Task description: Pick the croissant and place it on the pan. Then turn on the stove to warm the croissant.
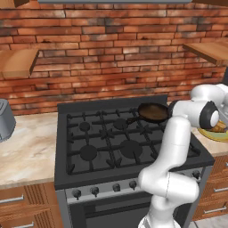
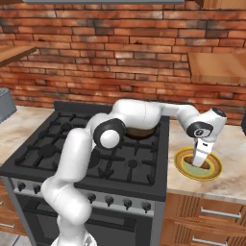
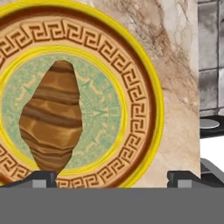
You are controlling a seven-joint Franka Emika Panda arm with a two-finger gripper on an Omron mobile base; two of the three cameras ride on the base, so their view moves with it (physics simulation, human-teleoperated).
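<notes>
- Hand view, bottom edge: the robot's two-finger gripper [image 3: 111, 177] hangs with its jaws spread wide and nothing between them, one dark tip at lower left, the other at lower right.
- Left of centre in that frame, a small golden-brown, lumpy croissant [image 3: 52, 123] lies on the green middle of a round yellow-rimmed plate [image 3: 135, 94] with a brown key-pattern band; the left fingertip sits just below the pastry's lower end.
- Right base view, right of centre: the gripper [image 2: 201, 157] points down over the plate [image 2: 214, 173], which rests on a pale marble counter [image 2: 235, 153] beside the range.
- Left base view, centre: a wide black gas stove [image 1: 111, 142] with cast-iron grates carries a small round dark frying pan [image 1: 152, 112] on its back right burner, well apart from the croissant [image 1: 218, 127] at the right edge.
- Small knobs [image 1: 95, 191] line the silver front.
</notes>
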